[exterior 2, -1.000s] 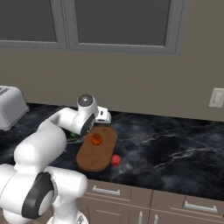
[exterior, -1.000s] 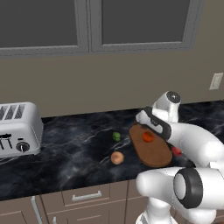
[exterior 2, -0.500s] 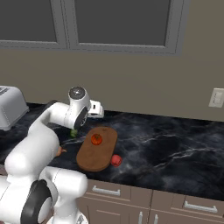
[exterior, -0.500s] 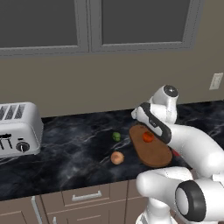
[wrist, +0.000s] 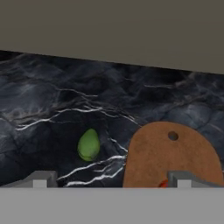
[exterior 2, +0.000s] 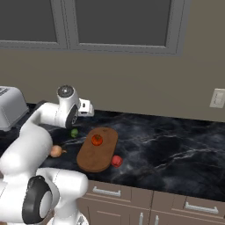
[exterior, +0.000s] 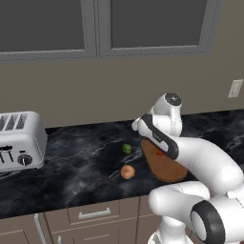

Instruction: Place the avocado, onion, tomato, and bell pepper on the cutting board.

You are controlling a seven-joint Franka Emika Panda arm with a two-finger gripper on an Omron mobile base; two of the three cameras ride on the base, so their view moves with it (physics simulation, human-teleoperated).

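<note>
Mid-frame in the left base view the avocado (exterior: 127,148) and onion (exterior: 127,171) lie left of the cutting board (exterior: 164,167); the right base view shows the tomato (exterior 2: 97,140) on the board's far half, bell pepper (exterior 2: 116,161) beside; low in the hand view, the gripper (wrist: 111,178) gapes empty.

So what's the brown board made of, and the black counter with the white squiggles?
The cutting board looks like wood: flat matte brown, with a small hole near its rounded end. The counter looks like polished black marble or similar stone, judging by its white veins and soft sheen, though a rendered picture cannot settle that.
</note>
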